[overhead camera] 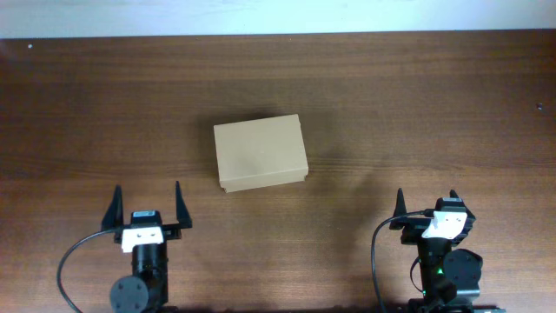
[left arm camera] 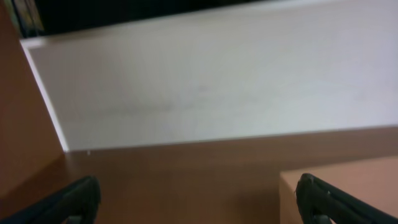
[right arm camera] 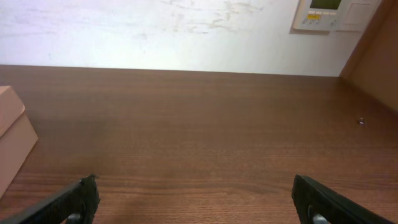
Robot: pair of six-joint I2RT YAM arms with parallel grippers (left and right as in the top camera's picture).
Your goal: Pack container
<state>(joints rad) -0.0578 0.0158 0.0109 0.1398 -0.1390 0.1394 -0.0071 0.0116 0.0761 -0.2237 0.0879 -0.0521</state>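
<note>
The container is a plain tan cardboard box with its lid down, lying near the middle of the dark wooden table. My left gripper is open near the front edge, below and left of the box, holding nothing. Its wrist view catches the box's near corner past the right finger. My right gripper is open at the front right, well clear of the box. In the right wrist view the container shows only at the left edge, and just table lies between the open fingers.
A white wall runs along the table's far edge. A thermostat panel hangs on it at the right. A small dark speck lies on the table to the far right. Black cables loop beside each arm base.
</note>
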